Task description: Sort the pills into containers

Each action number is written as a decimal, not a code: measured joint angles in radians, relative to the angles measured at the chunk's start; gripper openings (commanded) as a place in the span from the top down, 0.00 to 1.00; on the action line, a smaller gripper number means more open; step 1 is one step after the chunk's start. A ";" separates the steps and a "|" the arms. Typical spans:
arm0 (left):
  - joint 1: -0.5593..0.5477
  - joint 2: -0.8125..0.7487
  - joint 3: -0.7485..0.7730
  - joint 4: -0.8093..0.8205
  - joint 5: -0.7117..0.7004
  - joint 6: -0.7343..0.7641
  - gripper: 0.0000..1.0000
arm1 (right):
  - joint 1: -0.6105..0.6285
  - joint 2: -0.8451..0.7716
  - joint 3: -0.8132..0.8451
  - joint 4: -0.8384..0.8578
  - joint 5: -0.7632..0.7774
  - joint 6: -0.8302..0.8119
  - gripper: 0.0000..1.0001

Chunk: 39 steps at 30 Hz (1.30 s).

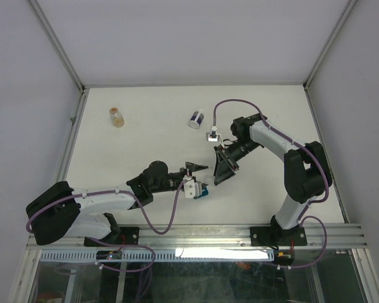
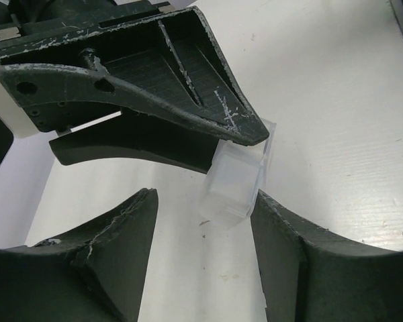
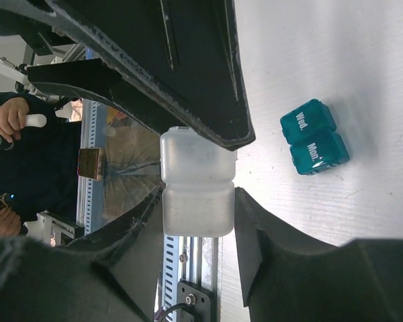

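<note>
Bright, even light is washing the table [image 1: 145, 145] in the top view, and the arms [image 1: 101, 205] are casting soft, pale shadows. A bright strip [image 1: 221, 252] is glaring at bottom centre. In the left wrist view the table is greying toward the lower left. In the right wrist view the clear container [image 3: 196, 181] is glowing milky, while the frame's left side is showing dim and unfocused.

teal block [image 3: 314, 137], "Wed." and "Mon."
</note>
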 measured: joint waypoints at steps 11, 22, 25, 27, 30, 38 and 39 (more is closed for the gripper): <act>0.000 0.003 0.021 -0.053 0.062 -0.005 0.62 | 0.003 0.004 0.000 -0.017 0.000 -0.014 0.78; 0.000 0.012 0.027 -0.069 0.098 -0.011 1.00 | 0.003 0.019 0.000 -0.042 0.000 -0.016 0.63; 0.000 0.012 0.028 -0.069 0.105 -0.018 1.00 | 0.004 0.020 0.000 -0.051 0.000 -0.016 0.32; 0.000 0.012 0.028 -0.068 0.113 -0.034 1.00 | 0.006 0.020 0.000 -0.049 -0.001 -0.014 0.02; 0.000 0.012 0.028 -0.064 0.117 -0.061 1.00 | 0.010 0.020 0.000 -0.043 -0.001 -0.023 0.01; 0.000 0.003 0.005 -0.017 0.113 -0.222 1.00 | -0.025 0.008 0.000 -0.040 0.001 -0.022 0.00; 0.000 0.000 -0.006 -0.006 0.112 -0.253 1.00 | -0.042 -0.004 0.000 -0.033 0.003 -0.017 0.01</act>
